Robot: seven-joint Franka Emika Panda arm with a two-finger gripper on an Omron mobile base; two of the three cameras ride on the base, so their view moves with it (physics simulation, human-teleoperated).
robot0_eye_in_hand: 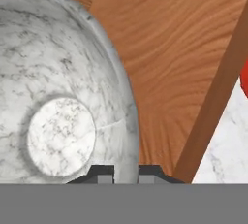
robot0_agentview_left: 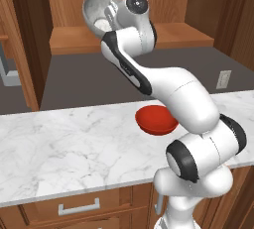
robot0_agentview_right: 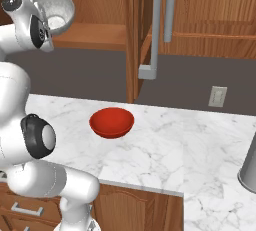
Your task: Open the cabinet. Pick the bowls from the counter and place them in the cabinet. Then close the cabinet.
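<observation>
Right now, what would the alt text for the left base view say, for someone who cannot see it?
A white robot arm lifts a grey-white marble bowl, tilted and clamped at its rim by the gripper, up to the shelf of the open wooden cabinet. A red bowl sits on the white marble counter below.
</observation>
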